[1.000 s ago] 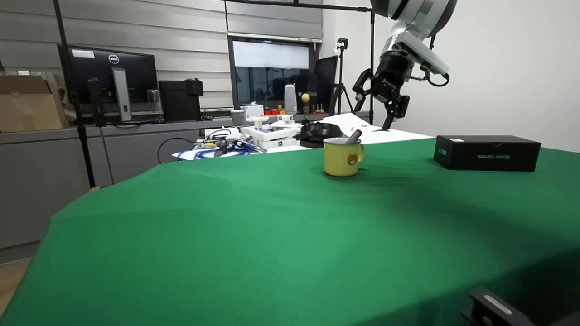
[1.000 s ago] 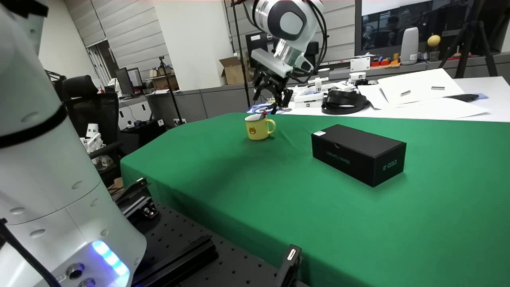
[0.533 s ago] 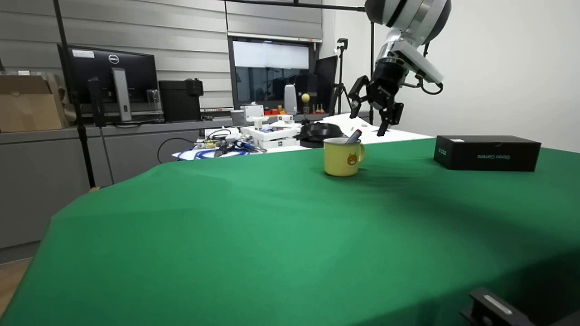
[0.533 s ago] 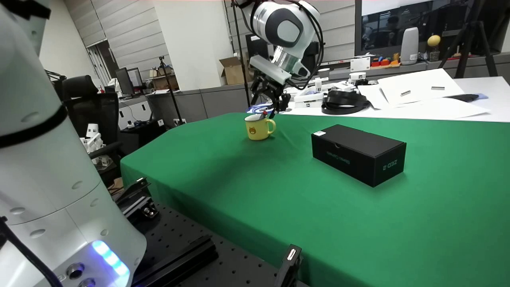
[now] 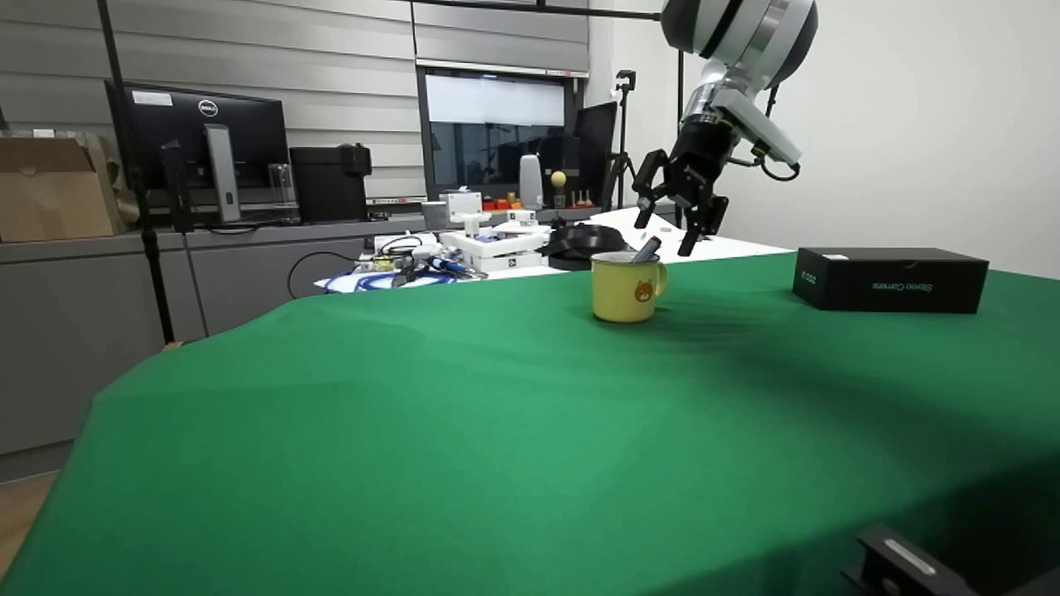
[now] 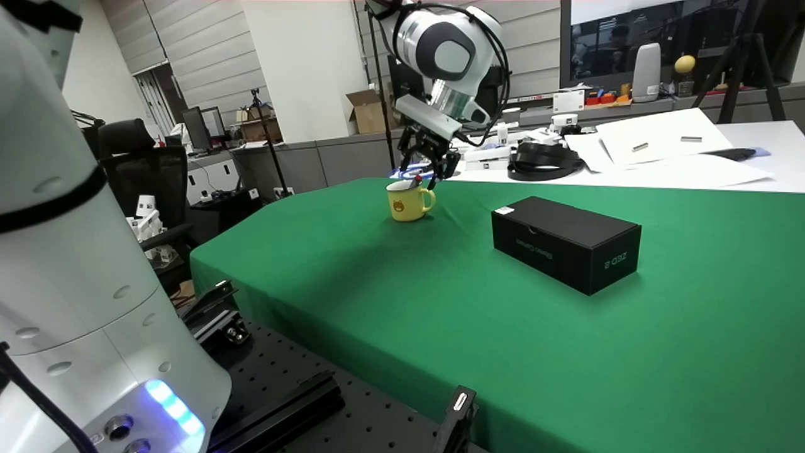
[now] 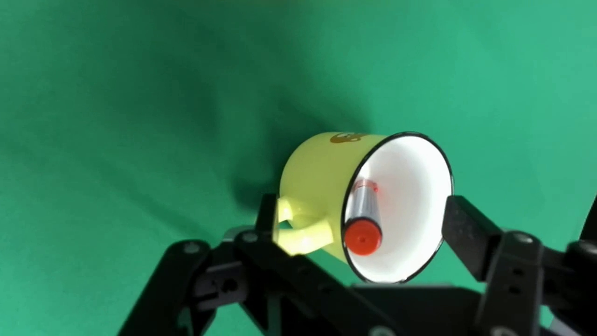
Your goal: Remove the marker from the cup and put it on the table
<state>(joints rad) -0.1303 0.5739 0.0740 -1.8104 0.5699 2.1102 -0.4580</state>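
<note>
Grey slatted panels point(image 5: 331, 29) lined the back of the room, and on the ledge point(image 5: 281, 235) beneath them I saw a computer screen point(image 5: 186, 157) and a cardboard box point(image 5: 54, 194). Nearer stood a white desk point(image 6: 783, 139) cluttered with loose papers point(image 6: 666, 135), a black coil point(image 6: 544, 162) and blue cables point(image 5: 389, 282), with a tripod point(image 6: 743, 69) standing toward the back. Next came the big green table point(image 5: 464, 430), and beside it rose a white robot base point(image 6: 100, 277) with a glowing strip of blue light point(image 6: 174, 408). On the table a black box point(image 6: 566, 242) with upside-down printing on its side lay well apart from the yellow cup point(image 5: 617, 294), which stood upright.

The marker point(image 7: 366, 212) was inside that cup, tilted against the wall on the side of the handle point(image 7: 305, 237), its red end up and sticking out over the top. Near the cup hung the gripper point(image 5: 665, 235) at a slant, its jaws spread wide. Looking through the wrist view, I noticed one finger point(image 7: 267, 217) covering part of the handle, so the handle and the cup's yellow side stood between that finger and the marker. The opposite finger point(image 7: 471, 233) covered a little of the edge of the cup's mouth. Whether either one touched the cup, I could not tell. In an exterior view, the lower fingertip point(image 6: 433, 182) showed just above the handle.
</note>
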